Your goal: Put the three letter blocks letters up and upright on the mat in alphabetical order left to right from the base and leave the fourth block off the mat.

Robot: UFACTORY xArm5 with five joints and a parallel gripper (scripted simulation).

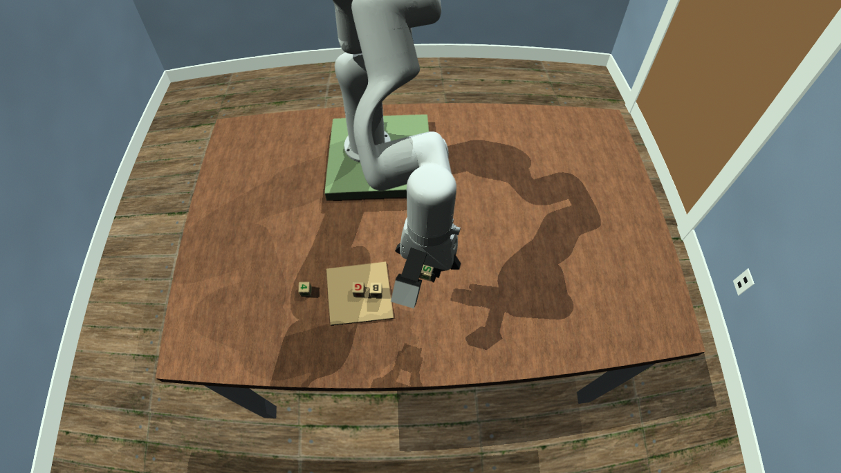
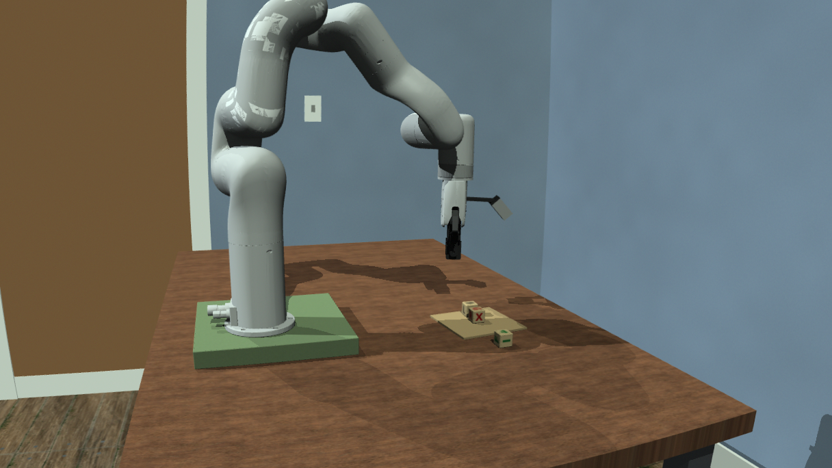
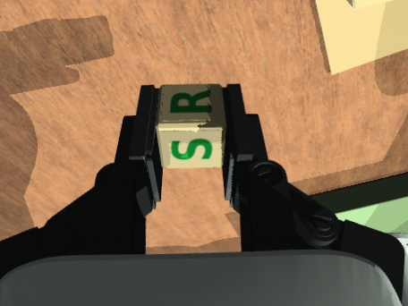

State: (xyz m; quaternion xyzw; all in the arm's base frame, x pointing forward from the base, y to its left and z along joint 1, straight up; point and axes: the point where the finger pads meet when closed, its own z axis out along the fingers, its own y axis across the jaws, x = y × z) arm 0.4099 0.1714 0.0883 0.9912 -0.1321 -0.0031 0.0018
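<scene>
Lettered block is hanging in the pincer's grip, off the mat

The black two-finger pincer (image 1: 428, 272) (image 2: 453, 253) (image 3: 191, 110) is standing partly open, its fingers closing on opposite sides of a cream cube-shaped block with a green S (image 1: 427, 270) (image 3: 191, 148). That block is showing its S on top (a green R is marking one side) and is hanging above the brown wooden tabletop (image 1: 235, 235) (image 2: 349, 407) (image 3: 268, 49), outside the mat. In the wrist view, the S is lying sideways.

Farther away, the flat pale-yellow square mat (image 1: 346, 311) (image 2: 465, 331) (image 3: 353, 45) is bearing two cream cubes: the block with a black B (image 1: 375, 288) (image 2: 467, 306) and the block with a red G (image 1: 357, 288) (image 2: 477, 315). They are sitting just beside each other (a red X is showing on the G block's side). Seen from the robot's base, B is standing left of G, both reading upright.

Beyond them, the cream cube with a green 4 (image 1: 303, 288) (image 2: 503, 339) is resting fully off the mat, on the side opposite the pincer.
</scene>
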